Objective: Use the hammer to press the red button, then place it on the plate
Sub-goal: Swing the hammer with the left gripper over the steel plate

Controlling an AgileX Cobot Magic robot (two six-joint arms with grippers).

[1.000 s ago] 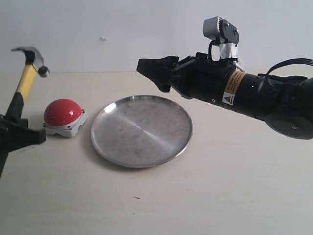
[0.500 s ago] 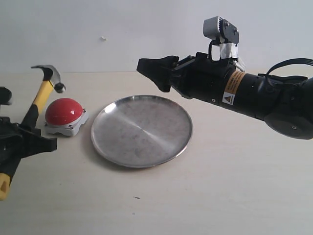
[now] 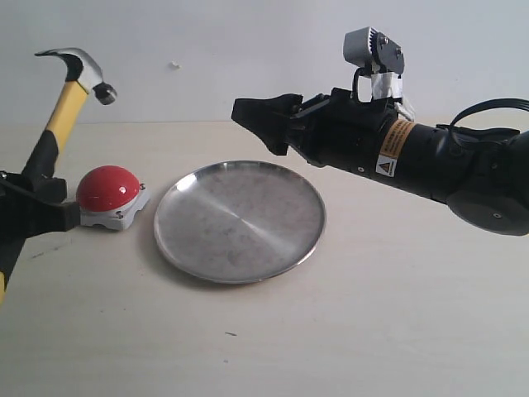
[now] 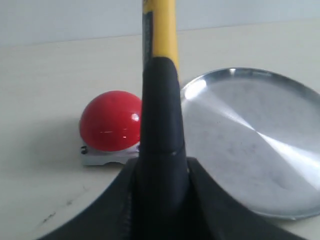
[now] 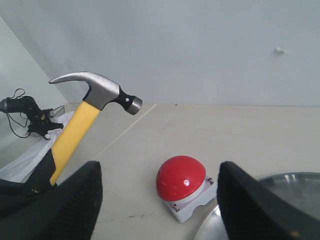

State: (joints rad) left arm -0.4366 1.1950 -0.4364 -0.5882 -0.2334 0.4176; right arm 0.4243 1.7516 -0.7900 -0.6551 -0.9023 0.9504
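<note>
My left gripper [image 3: 41, 203] is shut on the black grip of the hammer [image 3: 62, 107], at the left edge of the exterior view. The hammer stands raised and tilted, its steel head [image 3: 83, 68] well above and slightly behind the red button [image 3: 107, 188]. The button's grey base [image 3: 116, 217] sits on the table left of the steel plate [image 3: 240, 219]. In the left wrist view the handle [image 4: 160, 100] rises between the jaws, button [image 4: 111, 121] behind it. My right gripper [image 3: 260, 120] hovers open above the plate's far rim, holding nothing; its view shows hammer [image 5: 80, 125] and button [image 5: 181, 178].
A pale wall runs behind the table. The right arm's black body [image 3: 430, 157] spans the air over the table's right half. Cables and cloth [image 5: 30, 120] lie beyond the table's left edge in the right wrist view.
The hammer dipped towards the button half a second ago, its head near the dome, and has since swung back up. The right arm has not moved.
</note>
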